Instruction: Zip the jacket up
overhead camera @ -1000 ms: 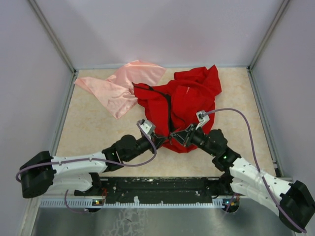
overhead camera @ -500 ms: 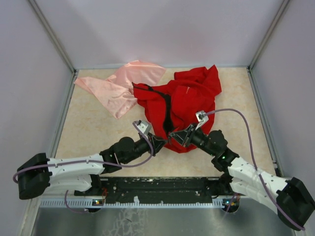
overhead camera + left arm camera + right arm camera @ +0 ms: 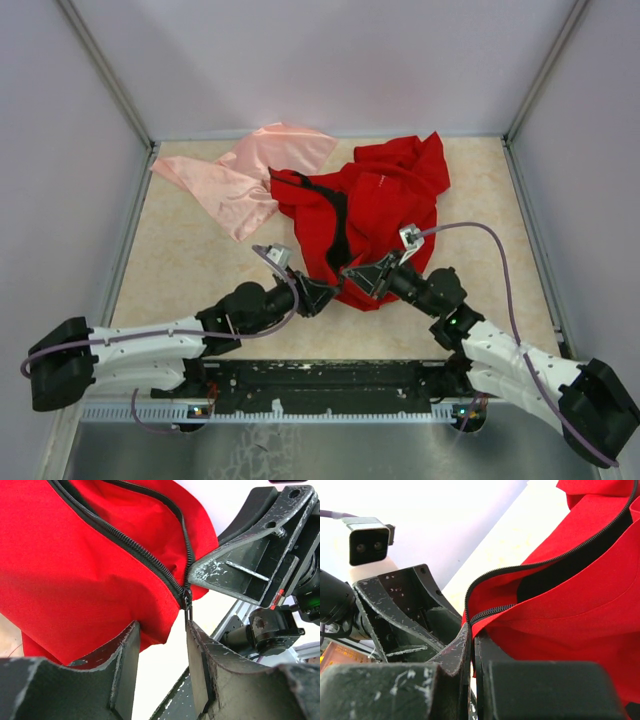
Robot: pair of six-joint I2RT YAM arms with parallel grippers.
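Red fabric, the jacket [image 3: 385, 195], is lying crumpled across the middle and far right of the table [image 3: 180, 270]. Its front is gaping open, and the black zipper [image 3: 340, 225] is running down toward the near hem. At that hem the right gripper [image 3: 357, 278] is pinching the jacket's bottom corner, its fingers pressed together on the cloth just where the two rows of teeth are meeting. From the left wrist, the zipper pull [image 3: 187, 611] is dangling below the slider, just beside the tip of one finger of the left gripper [image 3: 162, 647], whose jaws are standing apart and gripping nothing. The two grippers are sitting tip to tip — almost touching. To the far left of the jacket a pale pink cloth [image 3: 245, 180] is lying spread out, its near edge meeting the red.
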